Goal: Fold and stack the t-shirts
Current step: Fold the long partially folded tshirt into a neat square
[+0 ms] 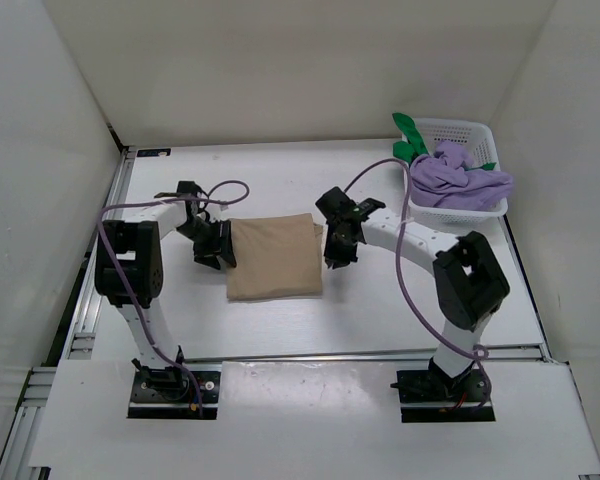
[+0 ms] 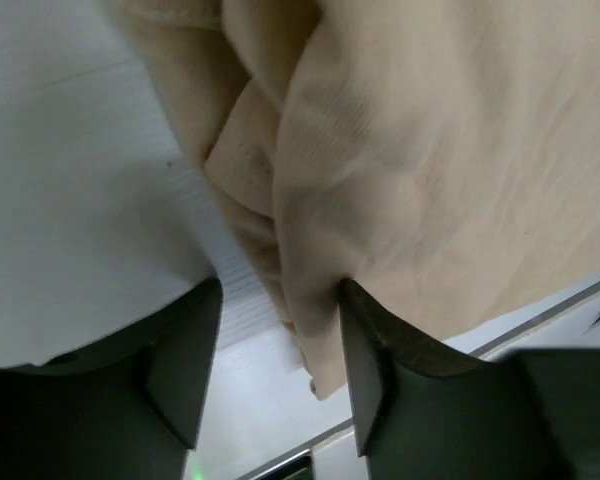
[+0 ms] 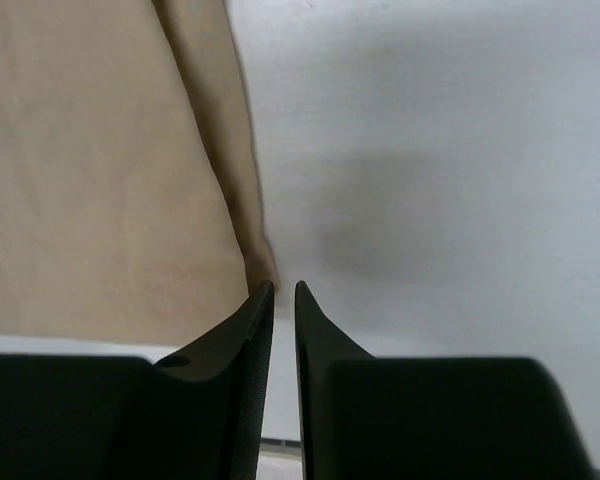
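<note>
Top external view: we see the tan shirt (image 1: pixel 273 257) folded flat on the table (image 1: pixel 280 180), between both arms.
The left gripper (image 1: pixel 216 250) stands wide apart at the shirt's left edge, pinching nothing. The right gripper (image 1: pixel 338 246) shows a thin, empty gap beside the right edge. We see the purple shirt (image 1: pixel 458 175) and green shirt (image 1: pixel 408 135) in the basket (image 1: pixel 472 128).

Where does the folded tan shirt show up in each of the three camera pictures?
Top view: the tan t-shirt lies in the middle of the picture.
Left wrist: it fills the upper right.
Right wrist: it fills the left side.
Shared landmark: the white table beneath it.
</note>
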You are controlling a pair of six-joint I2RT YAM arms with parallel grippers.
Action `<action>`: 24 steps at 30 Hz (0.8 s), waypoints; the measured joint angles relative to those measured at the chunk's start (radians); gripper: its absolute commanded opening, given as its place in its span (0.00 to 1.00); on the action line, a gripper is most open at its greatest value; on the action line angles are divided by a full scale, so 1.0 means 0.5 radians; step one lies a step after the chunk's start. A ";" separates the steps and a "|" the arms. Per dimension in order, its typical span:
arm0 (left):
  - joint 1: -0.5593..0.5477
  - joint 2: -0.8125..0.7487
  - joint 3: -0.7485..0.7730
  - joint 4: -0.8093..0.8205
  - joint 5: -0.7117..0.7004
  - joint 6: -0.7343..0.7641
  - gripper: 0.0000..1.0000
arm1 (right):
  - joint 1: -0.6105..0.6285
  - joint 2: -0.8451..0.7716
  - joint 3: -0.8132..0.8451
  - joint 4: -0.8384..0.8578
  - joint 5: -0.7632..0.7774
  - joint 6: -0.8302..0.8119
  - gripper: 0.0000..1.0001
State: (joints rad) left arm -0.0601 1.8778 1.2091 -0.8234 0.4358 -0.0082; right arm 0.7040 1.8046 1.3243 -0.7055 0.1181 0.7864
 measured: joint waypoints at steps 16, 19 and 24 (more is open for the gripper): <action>0.044 0.304 0.284 -0.131 0.179 -0.013 0.10 | -0.047 -0.446 -0.124 -0.122 0.256 0.079 0.20; 0.150 0.327 0.406 -0.140 0.100 -0.012 0.10 | -0.087 -0.448 -0.123 -0.150 0.295 0.080 0.20; 0.356 0.452 0.771 -0.178 -0.091 -0.005 0.10 | -0.134 -0.449 -0.077 -0.246 0.371 0.060 0.24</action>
State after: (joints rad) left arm 0.1181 2.1036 1.5944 -0.9123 0.3904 -0.0109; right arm 0.6373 1.5803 1.2858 -0.8284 0.3035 0.8165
